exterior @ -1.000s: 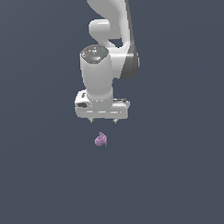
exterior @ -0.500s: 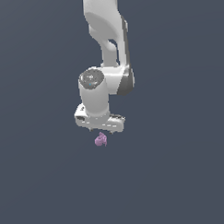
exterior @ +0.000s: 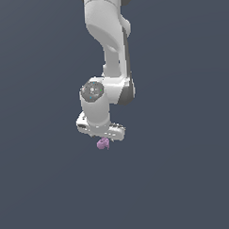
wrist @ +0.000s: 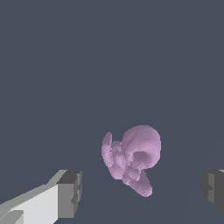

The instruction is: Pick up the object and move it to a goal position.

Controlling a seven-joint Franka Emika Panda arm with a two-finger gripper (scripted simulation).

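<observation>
The object (exterior: 103, 144) is a small lumpy mauve blob lying on the dark grey floor. In the exterior view my white gripper (exterior: 102, 137) hangs right over it, its body hiding the fingers and the blob's upper part. In the wrist view the object (wrist: 131, 159) lies between the two grey fingertips (wrist: 70, 194), with a wide gap on each side. The gripper (wrist: 142, 192) is open and touches nothing.
The dark grey floor (exterior: 185, 179) stretches flat all around. The white arm (exterior: 109, 50) rises from the gripper toward the upper edge of the exterior view. No goal marker shows.
The arm has come down and shifted toward the exterior view's left. The gripper now sits close over the blob; the blob has not moved.
</observation>
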